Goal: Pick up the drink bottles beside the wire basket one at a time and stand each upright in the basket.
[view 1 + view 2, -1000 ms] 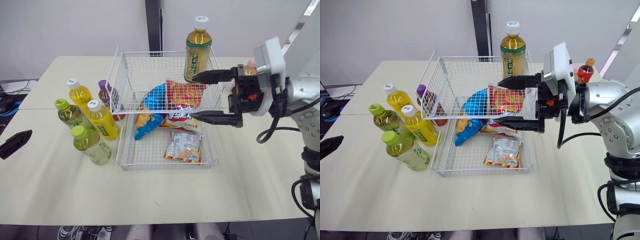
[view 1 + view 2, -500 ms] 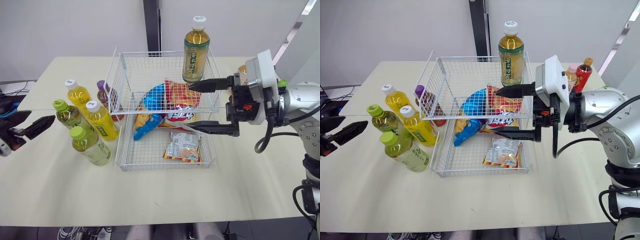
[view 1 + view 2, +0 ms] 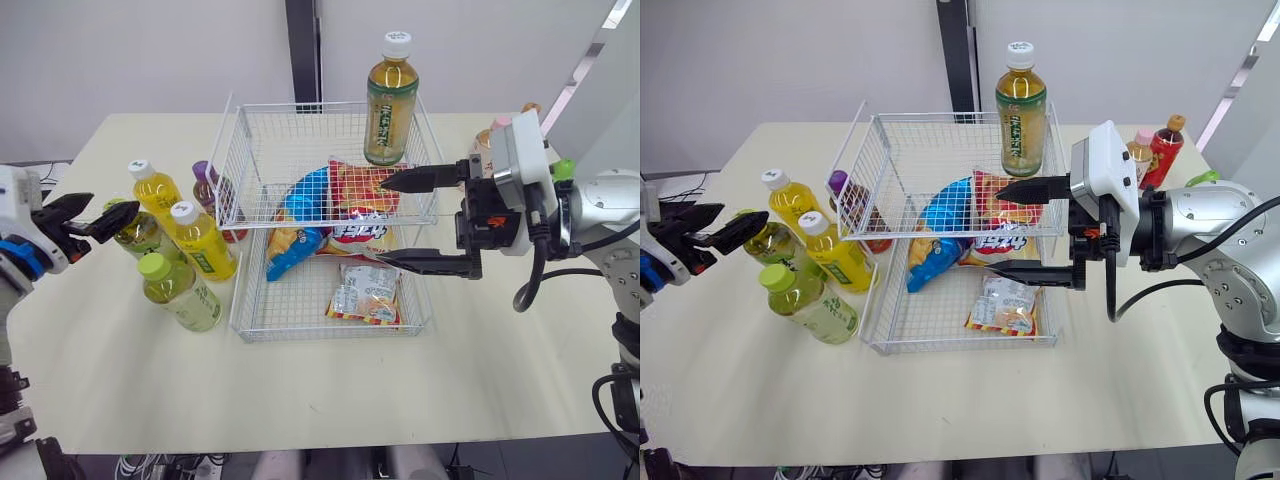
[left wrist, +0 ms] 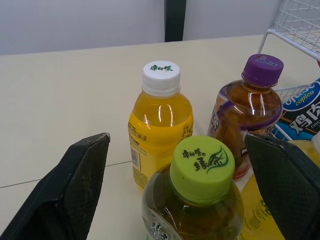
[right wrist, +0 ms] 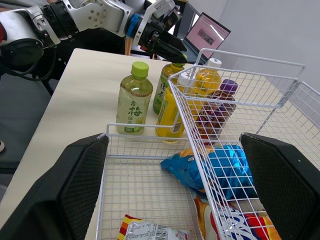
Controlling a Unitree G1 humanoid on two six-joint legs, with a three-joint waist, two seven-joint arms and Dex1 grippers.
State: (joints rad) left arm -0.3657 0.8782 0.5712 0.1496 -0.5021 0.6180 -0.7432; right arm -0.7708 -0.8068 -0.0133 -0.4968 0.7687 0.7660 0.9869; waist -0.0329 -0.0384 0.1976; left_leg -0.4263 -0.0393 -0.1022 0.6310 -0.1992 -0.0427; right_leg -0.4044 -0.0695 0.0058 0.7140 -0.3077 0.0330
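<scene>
The white wire basket (image 3: pixel 242 150) stands mid-table. A green tea bottle (image 3: pixel 390 95) is upright at its far right corner. Left of the basket stand several bottles: a white-capped yellow one (image 3: pixel 155 190), a purple-capped one (image 3: pixel 207 183), a green-capped tea (image 4: pixel 202 170), another yellow one (image 3: pixel 200 240) and a pale green one (image 3: pixel 178 292). My left gripper (image 3: pixel 113 206) is open at cap height, with the green-capped tea between its fingers (image 4: pixel 75 190) and untouched. My right gripper (image 3: pixel 385 220) hangs open over the basket's right side, holding nothing.
Snack bags lie in the basket: a blue one (image 3: pixel 300 225), a red one (image 3: pixel 365 195) and a small packet (image 3: pixel 365 295). Two small bottles (image 3: pixel 1165 145) stand at the back right of the table. A laptop (image 5: pixel 210 32) sits beyond the table's left end.
My left arm has moved right from the table's left edge to the bottle cluster, fingers open. The right gripper stays open by the basket, shifted only slightly.
</scene>
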